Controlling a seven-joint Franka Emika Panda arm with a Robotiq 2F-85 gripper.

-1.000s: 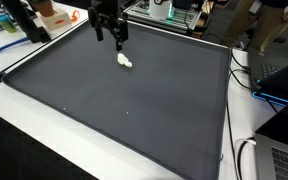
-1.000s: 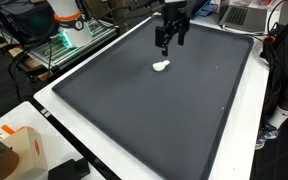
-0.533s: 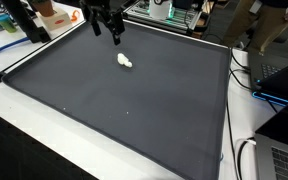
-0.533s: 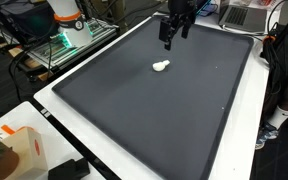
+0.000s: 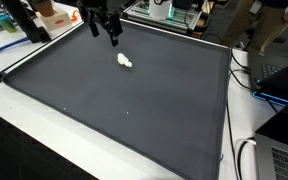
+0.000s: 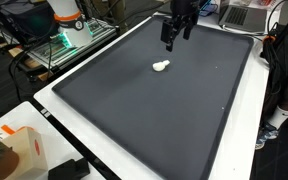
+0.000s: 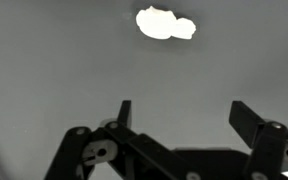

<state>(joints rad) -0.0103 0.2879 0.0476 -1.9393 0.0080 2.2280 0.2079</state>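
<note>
A small white lumpy object lies on the dark grey mat near its far side; it also shows in the other exterior view and at the top of the wrist view. My gripper hangs open and empty above the mat, apart from the white object and beyond it toward the mat's far edge; it also shows in the other exterior view. In the wrist view both fingers are spread wide with nothing between them.
The mat lies on a white table. Orange and blue items stand at the table's far corner. Cables and equipment lie along one side. A box and a plant sit near the front edge.
My gripper has risen and drawn back from the white object toward the mat's far edge. The white object has stayed where it was.
</note>
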